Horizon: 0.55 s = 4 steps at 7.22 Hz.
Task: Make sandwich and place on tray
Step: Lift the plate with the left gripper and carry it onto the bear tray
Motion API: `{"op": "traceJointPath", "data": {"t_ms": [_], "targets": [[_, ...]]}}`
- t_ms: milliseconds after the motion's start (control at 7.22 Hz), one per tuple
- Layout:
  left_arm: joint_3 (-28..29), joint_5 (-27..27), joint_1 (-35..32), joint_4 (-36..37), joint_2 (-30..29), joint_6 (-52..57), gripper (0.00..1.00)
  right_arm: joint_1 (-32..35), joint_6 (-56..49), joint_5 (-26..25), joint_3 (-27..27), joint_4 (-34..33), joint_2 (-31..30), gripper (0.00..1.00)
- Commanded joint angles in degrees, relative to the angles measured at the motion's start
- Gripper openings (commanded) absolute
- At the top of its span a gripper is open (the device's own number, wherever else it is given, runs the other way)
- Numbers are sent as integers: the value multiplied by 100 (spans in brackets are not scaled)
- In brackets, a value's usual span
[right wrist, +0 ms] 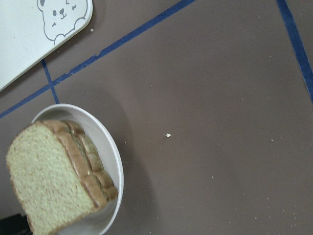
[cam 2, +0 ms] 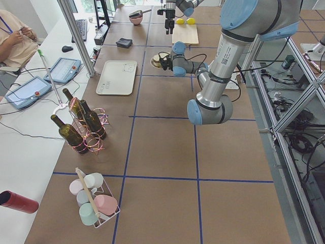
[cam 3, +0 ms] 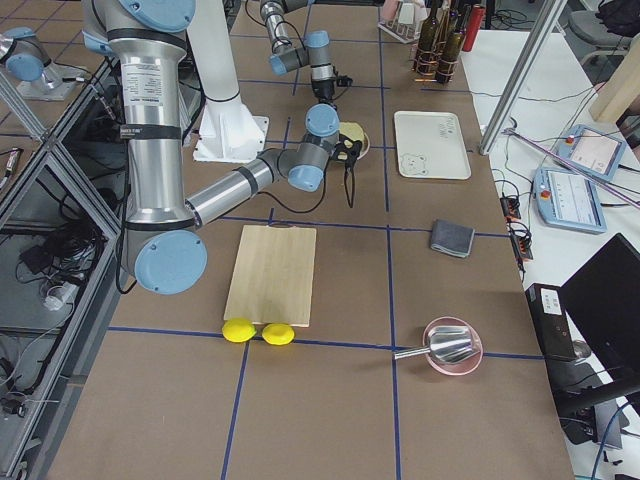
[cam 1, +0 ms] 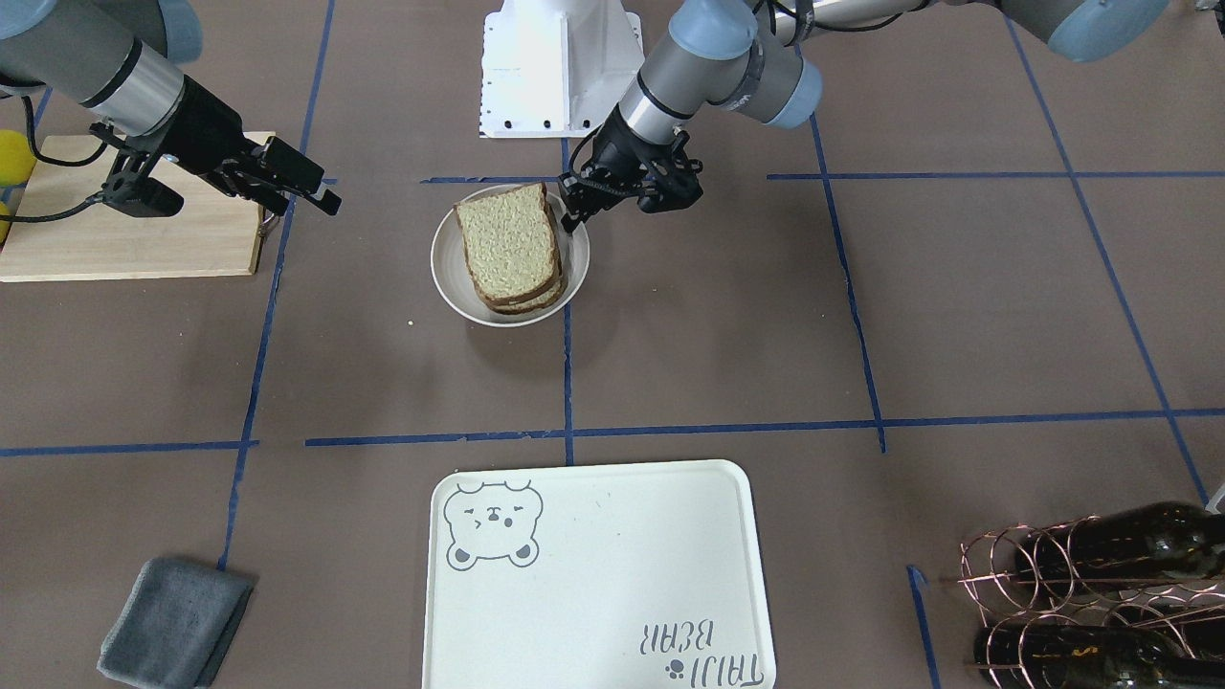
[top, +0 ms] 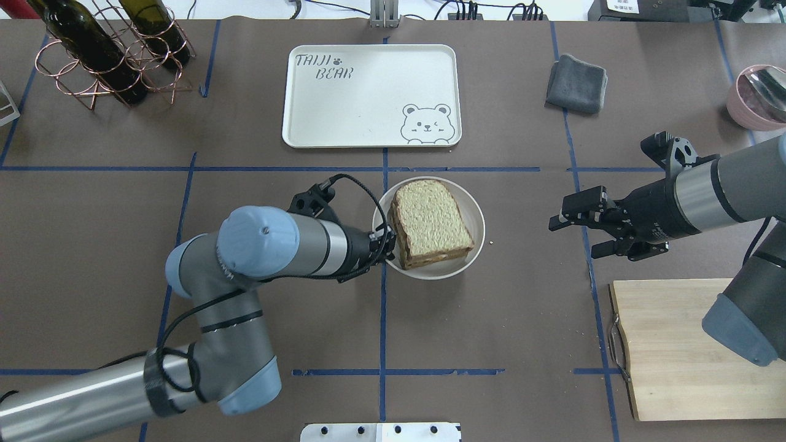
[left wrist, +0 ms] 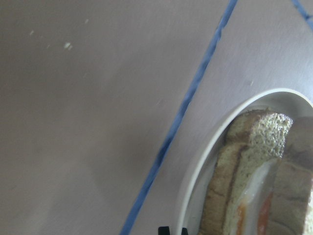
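1 sandwich point(top: 433, 224) sits on plate point(top: 474, 212), its rim clenched in L gripper point(top: 388, 236). R gripper point(top: 574, 236) released, well apart. Imo keep plate rim pinched, carry level to tray point(top: 368, 104) beyond.

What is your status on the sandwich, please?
Left claw gripping rim of plate under speckled tan egg sandwich. Right claw open. Sandwich on round white plate; path to cream bear tray clear.
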Motion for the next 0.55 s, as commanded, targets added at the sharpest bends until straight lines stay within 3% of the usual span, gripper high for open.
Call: {"op": "traceJointPath", "data": {"t_ms": [0, 139, 416], "targets": [[1724, 37, -659, -848, -711, -476, 0, 271, 0, 17, 71, 7, -198, 100], [2412, 90, -975, -1141, -922, -513, 0, 430, 0, 17, 71, 16, -208, 100], [2935, 203, -1311, -1372, -1064, -873, 0, 563, 0, 8, 106, 16, -243, 100]]}}
